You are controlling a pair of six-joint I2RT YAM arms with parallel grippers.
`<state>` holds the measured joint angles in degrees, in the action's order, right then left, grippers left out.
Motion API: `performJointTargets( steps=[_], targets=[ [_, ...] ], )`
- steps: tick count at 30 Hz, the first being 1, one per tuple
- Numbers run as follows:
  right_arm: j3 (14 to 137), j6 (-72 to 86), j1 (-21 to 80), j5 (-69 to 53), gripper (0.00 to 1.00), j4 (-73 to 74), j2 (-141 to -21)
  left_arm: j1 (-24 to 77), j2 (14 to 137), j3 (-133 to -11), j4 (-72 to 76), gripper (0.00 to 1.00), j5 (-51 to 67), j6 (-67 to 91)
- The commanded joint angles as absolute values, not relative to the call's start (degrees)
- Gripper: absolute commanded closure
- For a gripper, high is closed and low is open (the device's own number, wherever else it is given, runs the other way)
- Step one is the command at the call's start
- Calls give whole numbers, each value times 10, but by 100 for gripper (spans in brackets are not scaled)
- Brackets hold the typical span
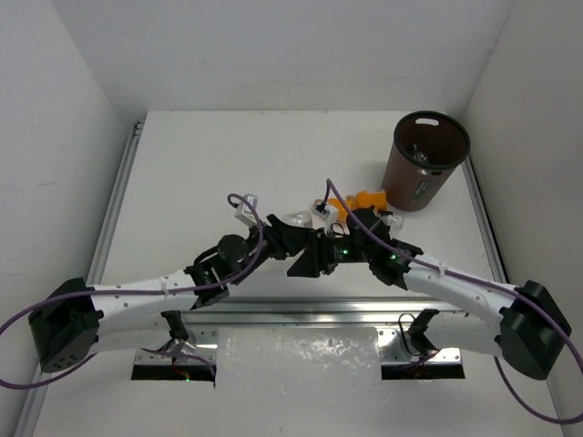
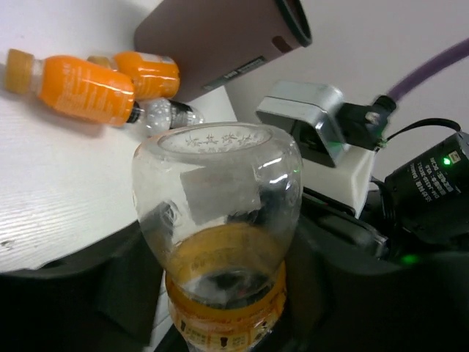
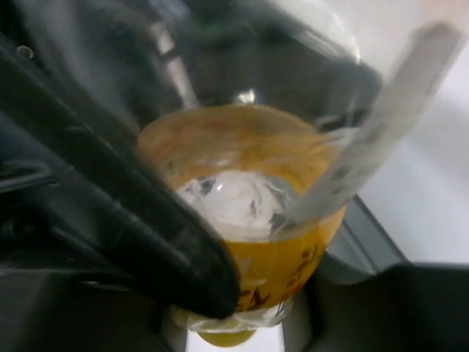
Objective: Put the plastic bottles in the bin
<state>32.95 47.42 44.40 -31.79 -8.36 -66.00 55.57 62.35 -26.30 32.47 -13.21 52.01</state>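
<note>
**Top view.** The bin [image 1: 407, 178] stands at 1 o'clock on the bench [image 1: 200, 164]. The orange bottles [image 1: 364, 200] lie beside its base at 8 o'clock. The left end effector [image 1: 282, 235] and the right end effector [image 1: 319, 244] meet at bench centre.

**Left wrist view.** The left end effector is releasing a clear bottle [image 2: 220, 220] with an orange label, its base facing outward.

**Right wrist view.** The right end effector is fully clamped on what appears to be the same bottle.

**Hazard.** Both end effectors are around one thin bottle. If the right arm pulls before the left lets go, the bottle can crush or twist free. A low swing toward 1 o'clock can strike the orange bottles or the bin wall.
</note>
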Motion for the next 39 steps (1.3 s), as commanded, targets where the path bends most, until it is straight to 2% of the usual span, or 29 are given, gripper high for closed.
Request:
performJointTargets(
  steps=[1, 2, 3, 4, 6, 9, 10, 11, 12, 13, 15, 20, 23, 29, 31, 32, 33, 34, 39],
  targets=[
    [340, 469, 442, -216, 100, -143, -610, 570, 607, -276, 346, 39, -75, 512],
    [336, 463, 442, -175, 100, -139, -598, 570, 599, -279, 336, 32, -85, 508],
    [331, 461, 442, -162, 100, -135, -586, 570, 594, -281, 324, 32, -92, 508],
    [330, 457, 440, -151, 100, -129, -575, 570, 590, -284, 288, 22, -102, 510],
    [336, 440, 441, -121, 100, -96, -554, 570, 572, -304, 238, 13, -149, 512],
    [371, 421, 439, -73, 100, -22, -552, 570, 541, -362, 92, 1, -254, 526],
    [377, 417, 440, -61, 100, -5, -553, 570, 533, -404, -1, 0, -285, 533],
    [385, 411, 438, -47, 100, 37, -552, 569, 520, -432, -72, 0, -368, 551],
    [409, 407, 429, -19, 100, 60, -550, 569, 515, -490, -201, 0, -412, 595],
    [424, 402, 422, -4, 100, 115, -548, 569, 505, -515, -255, 0, -475, 611],
    [482, 389, 371, 21, 100, 169, -547, 569, 495, -563, -353, 0, -510, 627],
    [639, 351, 165, -14, 100, 300, -590, 569, 470, -567, -395, 0, -491, 549],
    [755, 327, 86, -40, 100, 364, -668, 569, 465, -536, -403, 0, -460, 527],
    [919, 301, 4, 35, 98, 445, -819, 569, 449, -506, -414, 0, -398, 470],
    [958, 289, -15, 78, 87, 474, -866, 569, 436, -498, -410, 0, -385, 429],
    [1002, 285, -18, 88, 73, 488, -883, 569, 432, -498, -422, 0, -386, 425],
    [1022, 278, -19, 93, 41, 498, -900, 569, 430, -501, -430, 0, -392, 423],
    [1041, 273, -22, 105, 4, 526, -930, 569, 421, -502, -437, 0, -393, 423],
    [1114, 264, -20, 120, 1, 549, -957, 569, 387, -490, -442, 0, -396, 418]
  ],
)
